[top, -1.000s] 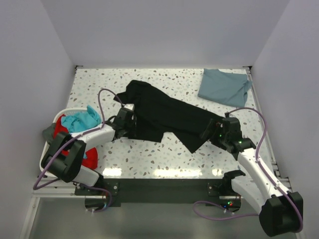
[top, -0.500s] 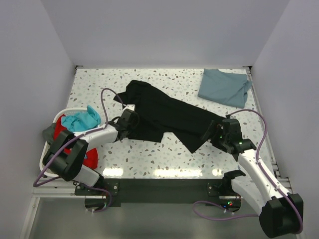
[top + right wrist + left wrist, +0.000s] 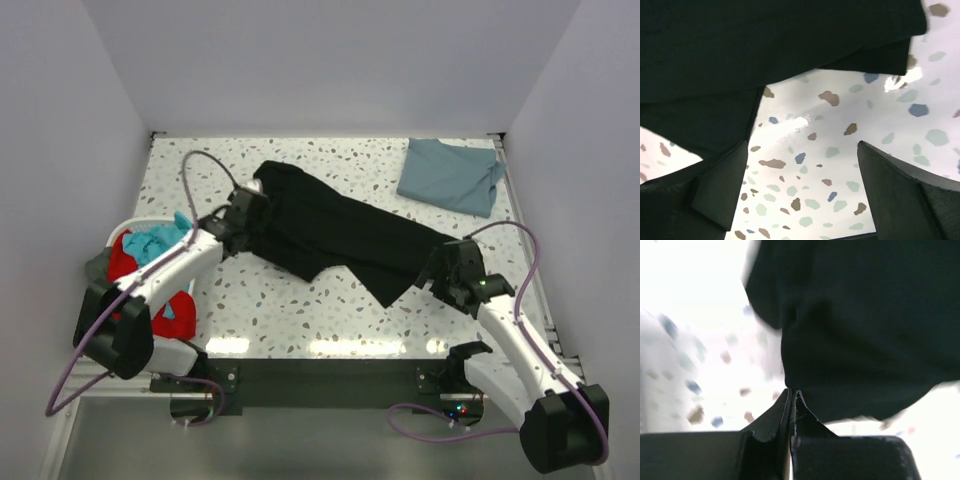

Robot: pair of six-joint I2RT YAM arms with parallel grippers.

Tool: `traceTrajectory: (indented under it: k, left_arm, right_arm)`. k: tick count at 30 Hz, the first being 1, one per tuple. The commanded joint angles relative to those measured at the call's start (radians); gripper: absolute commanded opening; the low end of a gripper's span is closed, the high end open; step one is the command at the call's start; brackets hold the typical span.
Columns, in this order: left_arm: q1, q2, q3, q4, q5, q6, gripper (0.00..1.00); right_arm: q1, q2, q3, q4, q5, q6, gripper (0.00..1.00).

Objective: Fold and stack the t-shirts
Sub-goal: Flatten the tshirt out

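The black t-shirt [image 3: 340,230] lies spread and rumpled across the middle of the table. My left gripper [image 3: 244,208] is at the shirt's left edge. In the left wrist view the left gripper [image 3: 791,391] is shut, with the edge of the black cloth [image 3: 865,330] pinched at its tips. My right gripper [image 3: 440,268] is open and empty beside the shirt's right end. In the right wrist view the right gripper [image 3: 802,165] is over bare table, with the black cloth [image 3: 765,45] just ahead. The slate-blue t-shirt [image 3: 452,175] lies folded at the back right.
A white laundry basket [image 3: 90,305] holding red and teal clothes stands at the table's left edge, beside my left arm. White walls close off the back and both sides. The speckled table [image 3: 300,310] shows bare in front of the black shirt.
My left gripper has moved mostly upward, staying at the shirt's left end. The right gripper has barely moved.
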Motion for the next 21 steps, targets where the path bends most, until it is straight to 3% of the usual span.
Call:
traceTrajectory:
  k: [1,6,11,17,21]
  left_arm:
    - [0.148,-0.16,0.242,-0.067,0.011,0.025,0.0]
    - [0.3,-0.193,0.408,-0.121,0.079,0.094,0.0]
    - [0.322,-0.24,0.315,-0.13,0.122,0.088,0.0]
    - [0.323,-0.258,0.234,-0.144,0.153,0.091,0.0]
    - [0.323,-0.257,0.224,-0.151,0.157,0.103,0.0]
  right_arm:
    - [-0.001,0.023,0.083,-0.054,0.113,0.001,0.94]
    - [-0.001,0.046,0.128,-0.052,0.16,-0.01,0.94]
    - [-0.001,0.066,0.122,-0.015,0.113,-0.013,0.94]
    - [0.001,0.077,0.048,0.147,-0.211,-0.064,0.87]
    - [0.017,0.072,0.01,0.163,-0.285,-0.088,0.84]
